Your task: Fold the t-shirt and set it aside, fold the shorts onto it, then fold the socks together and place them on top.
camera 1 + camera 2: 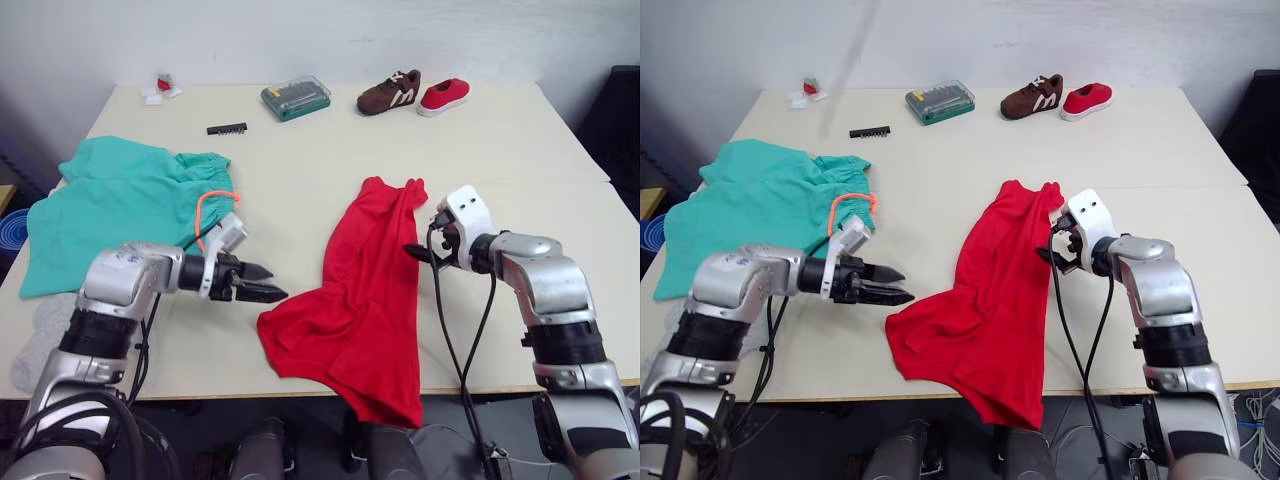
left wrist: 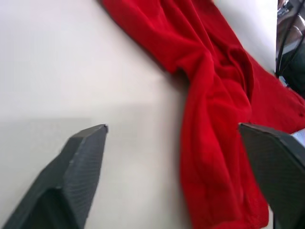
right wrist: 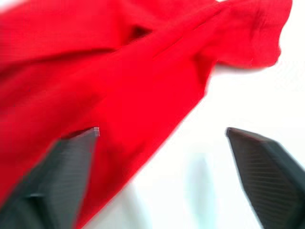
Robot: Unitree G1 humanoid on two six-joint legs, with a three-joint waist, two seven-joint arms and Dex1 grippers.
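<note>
Both pincers spread wide, closing in on a rumpled red shirt!
Shorts (image 1: 120, 210) lie flat far left on the worktop (image 1: 300, 160); left pincer (image 1: 268, 283) gapes beside the t-shirt (image 1: 360, 290), crumpled mid-worktop, hem overhanging; right pincer (image 1: 415, 252) gapes at its edge.

- The t-shirt (image 1: 355, 300) lies bunched — its neck and label are folded out of sight, and its near hem hangs past the table (image 1: 300, 160) edge.
- The shorts (image 1: 110, 205) run past the table's left edge.
- 1 grey sock (image 1: 40, 335) sits partly behind the left arm.
- The small items (image 1: 160, 88) at the far corner are too small to tell.
</note>
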